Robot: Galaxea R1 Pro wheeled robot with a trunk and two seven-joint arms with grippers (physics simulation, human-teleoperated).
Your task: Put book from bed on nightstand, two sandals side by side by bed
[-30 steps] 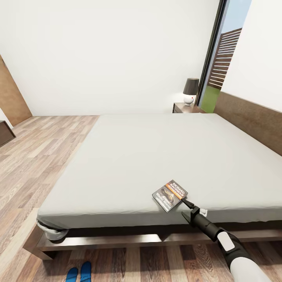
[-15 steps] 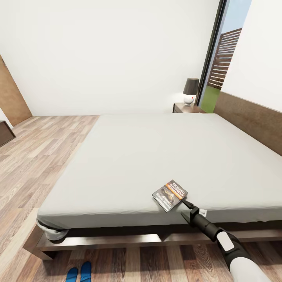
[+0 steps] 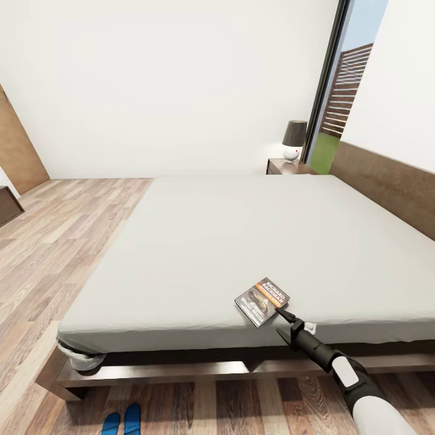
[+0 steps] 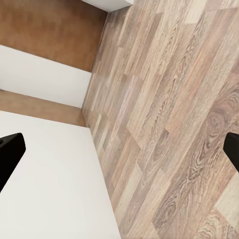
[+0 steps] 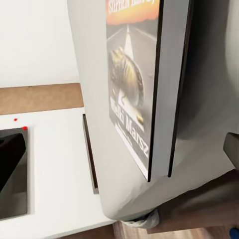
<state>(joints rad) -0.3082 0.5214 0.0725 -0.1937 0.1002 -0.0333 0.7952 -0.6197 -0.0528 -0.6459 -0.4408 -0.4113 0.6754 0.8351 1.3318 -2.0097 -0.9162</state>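
Observation:
The book point(image 3: 262, 301), dark with an orange band, lies flat near the close edge of the bed point(image 3: 241, 241), right of its middle. My right gripper point(image 3: 280, 321) is open at the book's near right corner, one finger reaching the cover's edge. Seen from the right wrist, the book point(image 5: 132, 84) lies on the grey mattress point(image 5: 214, 99) between the wide-apart fingers point(image 5: 11, 169). Two blue sandals point(image 3: 122, 420) lie side by side on the floor in front of the bed. A nightstand point(image 3: 289, 166) stands past the bed's far side. My left gripper point(image 4: 119, 149) is open over plank floor.
A lamp point(image 3: 294, 140) with a dark shade stands on the nightstand, beside the tall window point(image 3: 338, 103). The headboard point(image 3: 386, 184) runs along the right. A brown door point(image 3: 18, 151) and a dark cabinet point(image 3: 8, 206) are at the far left. Wood floor point(image 3: 66, 229) spreads left of the bed.
My right gripper has edged slightly left toward the book's corner. The book, bed and sandals have not moved.

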